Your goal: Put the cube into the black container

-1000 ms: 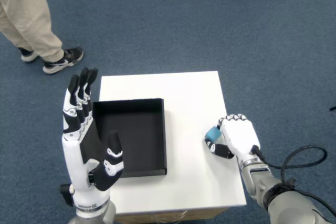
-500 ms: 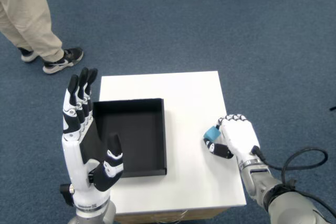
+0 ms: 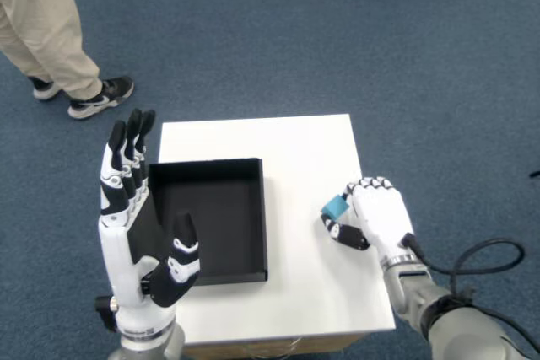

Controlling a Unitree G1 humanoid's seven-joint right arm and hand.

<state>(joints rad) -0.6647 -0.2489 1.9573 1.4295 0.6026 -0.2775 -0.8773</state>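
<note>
Right hand [image 3: 375, 215] curled around the blue cube [image 3: 337, 206] — pinched at its fingertips; black container [image 3: 211, 219] well off to its left, on the white table [image 3: 304, 145].

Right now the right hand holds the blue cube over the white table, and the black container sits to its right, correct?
Not quite. In the head view the right hand does hold the blue cube over the white table, but the black container sits to its left, not its right.
</note>
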